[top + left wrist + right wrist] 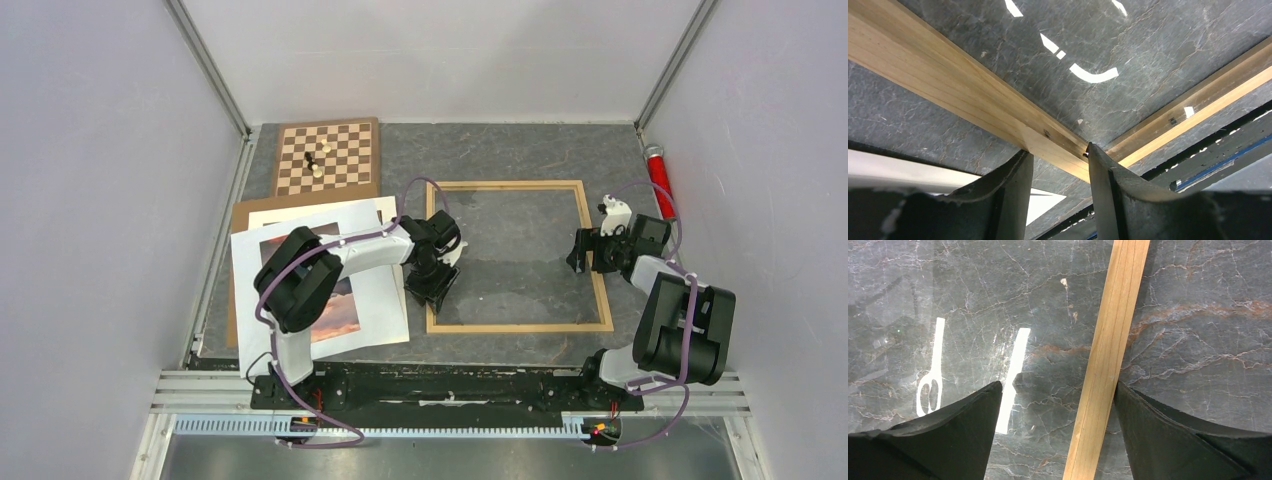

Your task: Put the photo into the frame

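The light wood frame (520, 327) lies flat on the dark table in the middle. Near its near-left corner, my left gripper (432, 288) has its two fingers on either side of the left rail (948, 75), part open. My right gripper (583, 254) hangs over the frame's right rail (1110, 340), open wide (1058, 385), the rail running close to its right finger (1168, 430). The photo (345, 312), orange sky over dark water, lies on a white sheet (385, 300) left of the frame, partly hidden under my left arm.
A brown backing board (240, 215) sticks out from beneath the white sheets. A checkered chessboard (345, 150) with a few pieces stands at the back left. A red cylinder (658, 178) lies by the right wall. The white sheet's corner (1043, 200) shows behind my left fingers.
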